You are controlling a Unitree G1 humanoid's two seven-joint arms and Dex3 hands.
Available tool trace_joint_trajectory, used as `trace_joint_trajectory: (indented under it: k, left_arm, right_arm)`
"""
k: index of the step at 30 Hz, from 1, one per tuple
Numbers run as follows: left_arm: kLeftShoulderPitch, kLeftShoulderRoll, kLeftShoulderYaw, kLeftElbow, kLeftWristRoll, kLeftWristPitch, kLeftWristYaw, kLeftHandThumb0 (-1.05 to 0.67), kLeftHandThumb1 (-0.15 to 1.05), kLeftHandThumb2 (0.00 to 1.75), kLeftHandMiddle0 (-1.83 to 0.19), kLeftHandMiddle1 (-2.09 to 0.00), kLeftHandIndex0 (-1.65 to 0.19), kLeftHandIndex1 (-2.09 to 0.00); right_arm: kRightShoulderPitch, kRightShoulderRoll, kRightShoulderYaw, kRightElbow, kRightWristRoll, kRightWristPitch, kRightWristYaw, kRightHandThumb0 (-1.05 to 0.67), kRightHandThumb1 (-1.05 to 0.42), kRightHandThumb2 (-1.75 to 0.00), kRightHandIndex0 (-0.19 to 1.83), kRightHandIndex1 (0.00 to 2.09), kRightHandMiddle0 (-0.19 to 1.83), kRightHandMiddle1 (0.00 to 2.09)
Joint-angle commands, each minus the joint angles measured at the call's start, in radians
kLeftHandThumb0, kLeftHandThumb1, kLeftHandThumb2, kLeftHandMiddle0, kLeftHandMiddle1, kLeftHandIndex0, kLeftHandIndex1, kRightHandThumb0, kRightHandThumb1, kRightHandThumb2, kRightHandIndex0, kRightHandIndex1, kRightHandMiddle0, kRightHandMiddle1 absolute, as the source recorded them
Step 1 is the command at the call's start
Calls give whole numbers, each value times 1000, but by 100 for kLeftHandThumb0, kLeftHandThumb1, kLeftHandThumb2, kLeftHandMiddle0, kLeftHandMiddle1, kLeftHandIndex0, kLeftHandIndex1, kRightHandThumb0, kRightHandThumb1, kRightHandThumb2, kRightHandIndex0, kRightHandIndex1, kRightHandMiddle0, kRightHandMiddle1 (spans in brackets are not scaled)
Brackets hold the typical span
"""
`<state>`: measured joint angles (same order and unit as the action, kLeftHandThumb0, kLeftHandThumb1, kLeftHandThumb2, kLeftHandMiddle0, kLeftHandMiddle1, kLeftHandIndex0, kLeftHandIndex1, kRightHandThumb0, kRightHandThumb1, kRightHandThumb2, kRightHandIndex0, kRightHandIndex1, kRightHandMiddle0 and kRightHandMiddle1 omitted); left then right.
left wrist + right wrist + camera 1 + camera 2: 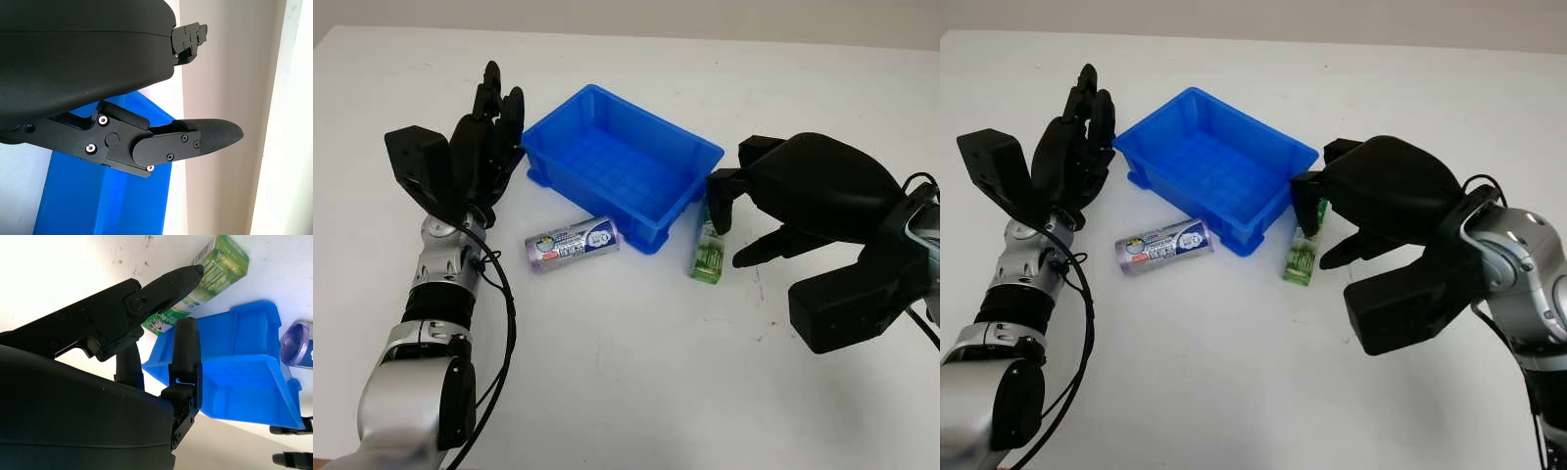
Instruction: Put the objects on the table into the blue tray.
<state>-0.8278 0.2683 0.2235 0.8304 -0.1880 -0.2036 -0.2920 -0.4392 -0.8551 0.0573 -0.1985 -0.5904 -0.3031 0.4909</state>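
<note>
The blue tray (622,162) stands empty at the table's middle. A purple and white can (573,244) lies on its side just in front of the tray. A green carton (708,257) lies by the tray's right corner, its far end against the tray wall. My right hand (729,230) hovers mostly closed just right of the carton, one finger over its far end and another beside its near end; the right wrist view shows a finger (166,284) crossing the carton (222,264). My left hand (489,127) is open and raised just left of the tray.
The white table (636,372) stretches wide in front of and behind the tray. A black cable (504,323) hangs along my left forearm. The left wrist view shows the tray (98,205) beside a finger (205,139).
</note>
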Motion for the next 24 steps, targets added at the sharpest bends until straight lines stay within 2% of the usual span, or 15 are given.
trace_joint_trajectory:
  k: [1,4,9,10,11,14,15,18,24]
  left_arm:
    - [8,4,1,-16,-2,2,-2,-71,105,54,19,-2,19,-2]
    - [7,2,3,-16,-4,2,-1,-71,105,54,19,-2,19,-2]
    - [7,3,-1,-15,1,2,5,-72,105,53,19,-3,19,-2]
    - [7,5,-1,-15,1,0,2,-72,105,53,19,-2,19,-2]
    - [7,5,-1,-15,0,-1,-1,-71,105,54,19,-1,19,-1]
    - [8,5,2,-15,-3,-2,-3,-71,105,54,19,-1,19,0]
    - [8,5,2,-16,-3,-1,-1,-71,105,54,19,-1,19,0]
    - [9,4,4,-20,-4,2,3,-70,105,54,19,-2,19,-1]
    - [9,4,4,-22,-6,1,2,-68,105,55,19,-3,19,-1]
  right_arm:
    - [-9,-18,-23,-22,-4,-22,-18,-69,-80,-5,19,202,38,170]
    - [-8,-19,-28,-16,-5,-35,-29,-70,-80,-5,20,200,39,165]
    - [-18,-21,-9,26,-25,-52,-37,-72,-79,-5,31,157,44,125]
    - [-19,-23,-3,31,-31,-49,-28,-72,-78,-5,32,141,45,110]
    - [-21,-27,3,28,-37,-35,-5,-70,-78,-5,36,112,48,87]
    - [-28,-32,16,18,-45,5,61,-67,-80,-5,48,45,55,41]
    - [-29,-31,19,19,-49,14,74,-67,-79,-5,48,37,56,36]
    - [-24,-28,25,22,-47,27,103,-64,-78,-5,48,21,54,23]
    - [-30,-60,66,37,-87,0,154,-61,-77,-5,42,12,47,14]
